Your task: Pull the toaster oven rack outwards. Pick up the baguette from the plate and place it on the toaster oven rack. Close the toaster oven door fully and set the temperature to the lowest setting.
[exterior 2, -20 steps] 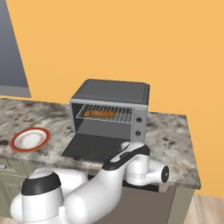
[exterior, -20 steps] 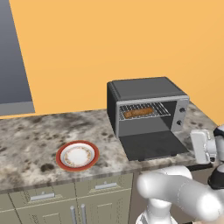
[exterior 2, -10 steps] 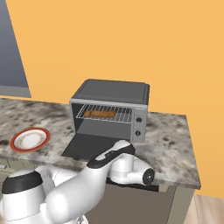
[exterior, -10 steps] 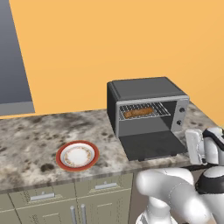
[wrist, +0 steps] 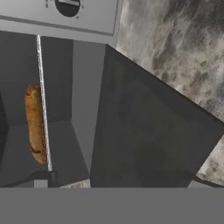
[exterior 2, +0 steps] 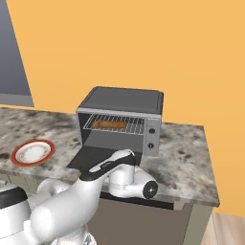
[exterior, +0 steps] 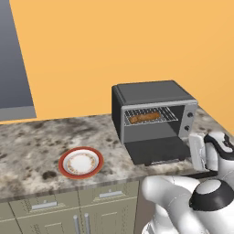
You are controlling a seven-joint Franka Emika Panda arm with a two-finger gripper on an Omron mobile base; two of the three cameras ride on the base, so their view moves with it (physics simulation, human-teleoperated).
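Note:
The toaster oven (exterior: 153, 98) (exterior 2: 122, 103) stands on the counter with its door (exterior: 157, 148) (exterior 2: 91, 155) (wrist: 148, 131) open. The baguette (exterior: 144, 117) (exterior 2: 109, 125) (wrist: 35, 124) lies on the silver wire rack (exterior: 167, 114) (exterior 2: 134, 125) (wrist: 43, 100) inside the cavity. Left of the oven, the red-rimmed plate (exterior: 81, 162) (exterior 2: 32, 152) holds nothing. My gripper (wrist: 122, 186) is open, its tips spread wide, hovering by the front right corner of the lowered door and looking along it into the oven. Nothing is between the fingers.
The speckled stone counter (exterior: 27, 146) (exterior 2: 186, 148) (wrist: 183, 52) runs left and right of the oven, above drawers (exterior: 45, 204). A control knob (wrist: 68, 6) (exterior 2: 152, 130) sits on the oven's right strip. An orange wall stands behind.
The hand has slid left along the counter's front edge, closer to the open door's corner. The jaws stayed open. Baguette and plate have not moved.

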